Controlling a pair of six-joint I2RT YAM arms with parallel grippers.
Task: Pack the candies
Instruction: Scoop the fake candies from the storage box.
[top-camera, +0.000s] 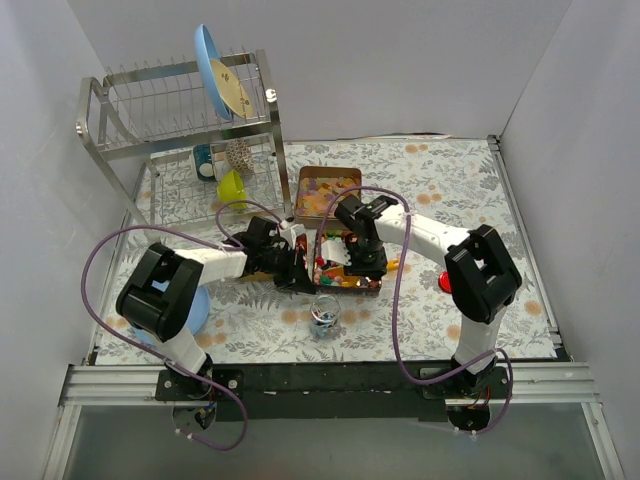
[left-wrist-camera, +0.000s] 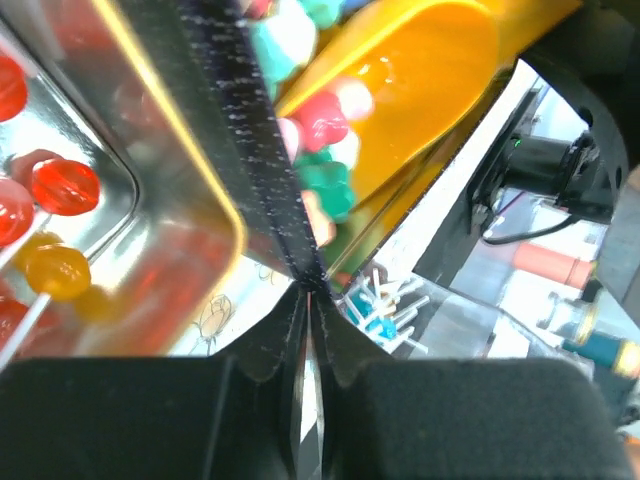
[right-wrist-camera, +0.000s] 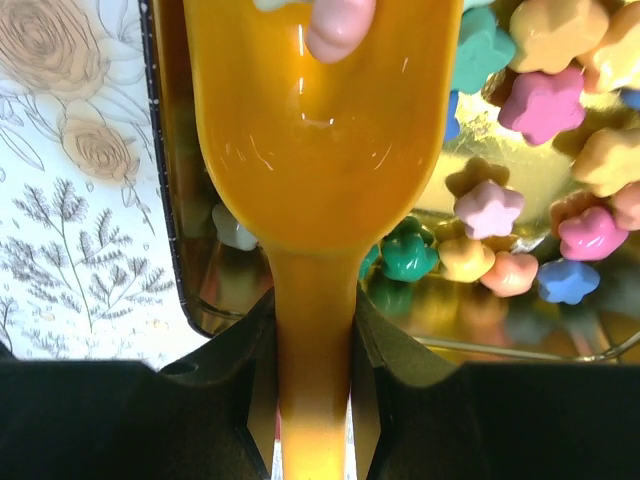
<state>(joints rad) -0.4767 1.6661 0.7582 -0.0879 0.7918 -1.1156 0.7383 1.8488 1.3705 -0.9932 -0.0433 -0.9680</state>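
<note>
Separate metal tins (top-camera: 303, 186) in the middle of the table hold the candies. Pale orange-yellow pieces (top-camera: 328, 198) fill the far tin. Bright multicoloured nuggets (right-wrist-camera: 487, 209) lie in the near one. Red and yellow round sweets (left-wrist-camera: 62, 186) lie in another tin. My left gripper (left-wrist-camera: 310, 292) is shut on the nugget tin's near rim (left-wrist-camera: 245, 130); it also shows in the top view (top-camera: 296, 264). My right gripper (right-wrist-camera: 313, 312) is shut on the handle of the orange scoop (right-wrist-camera: 320, 130). The scoop's bowl is down in the nuggets, with a pink piece (right-wrist-camera: 340, 25) in it.
A small glass jar (top-camera: 323, 316) with blue-white pieces stands just in front of the tins. A round red lid (top-camera: 445, 282) lies by the right arm. A blue dish (top-camera: 197, 308) is at the left. A dish rack (top-camera: 185, 130) stands at the back left.
</note>
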